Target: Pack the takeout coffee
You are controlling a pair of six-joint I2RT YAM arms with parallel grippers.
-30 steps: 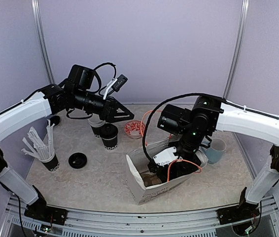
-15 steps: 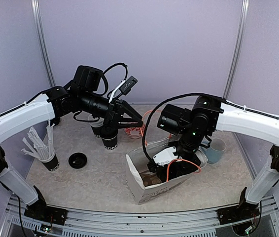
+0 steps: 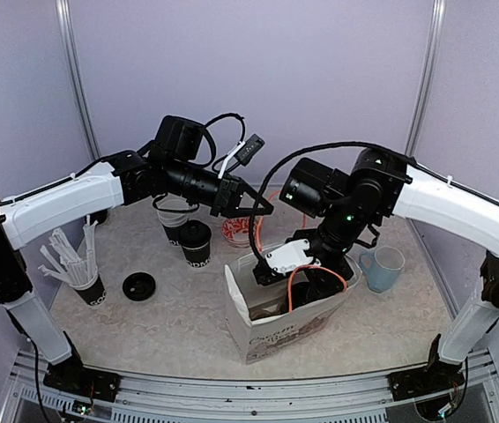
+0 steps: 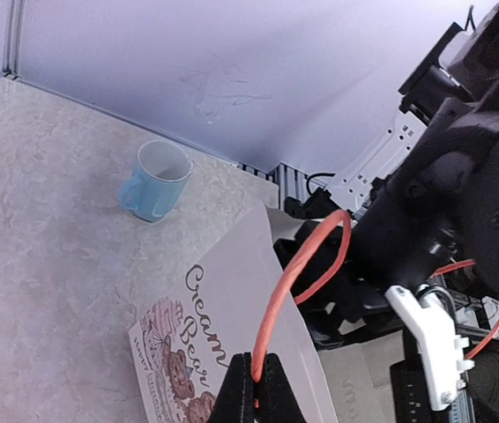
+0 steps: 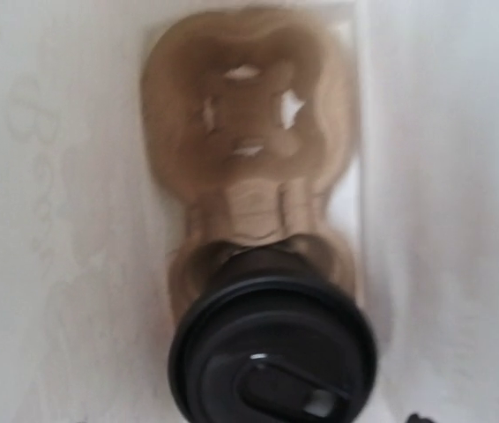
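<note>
Looking down through the right wrist view, we see one takeout coffee cup [image 5: 271, 348] standing upright in the brown carrier [image 5: 249, 150] at the bottom of the white bag [image 3: 271, 333]. Its long axis is vertical and its lid faces up. A second lidded cup [image 3: 196, 244] stands upright on the surface [image 3: 170, 326], left of the bag. The left gripper [image 4: 254, 388] has its jaws pinched together on the bag's orange handle [image 4: 307, 264]. The right gripper [image 3: 309, 278] hangs over the bag's mouth; its jaws stand part open.
</note>
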